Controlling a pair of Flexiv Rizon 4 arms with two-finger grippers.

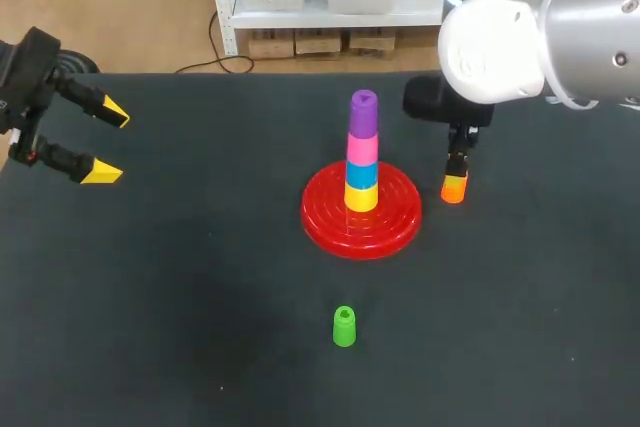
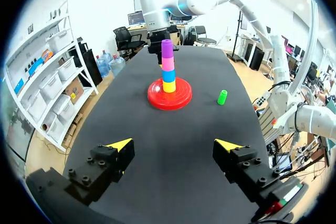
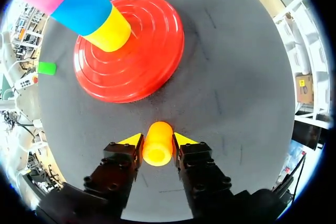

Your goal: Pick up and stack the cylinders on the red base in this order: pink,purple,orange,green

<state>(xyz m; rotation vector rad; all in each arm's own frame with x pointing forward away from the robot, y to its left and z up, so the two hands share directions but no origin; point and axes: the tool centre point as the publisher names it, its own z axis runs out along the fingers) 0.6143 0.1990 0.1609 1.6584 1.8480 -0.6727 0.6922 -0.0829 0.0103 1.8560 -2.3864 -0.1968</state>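
The red base (image 1: 390,227) (image 2: 157,100) (image 3: 147,72) carries a stack of yellow, blue, pink (image 1: 362,150) and purple (image 1: 363,113) cylinders. To its right stands the orange cylinder (image 1: 453,188) (image 3: 157,142) on the table, and my right gripper (image 1: 456,169) (image 3: 157,141) is shut on it, a yellow tip pressing each side. The green cylinder (image 1: 344,327) (image 2: 222,97) (image 3: 46,67) stands alone in front of the base. My left gripper (image 1: 108,142) (image 2: 176,145) hovers open at the far left with nothing between its fingers.
The dark table (image 1: 200,297) has free room to the left and front of the base. My right arm (image 1: 530,37) hangs over the back right part of the table.
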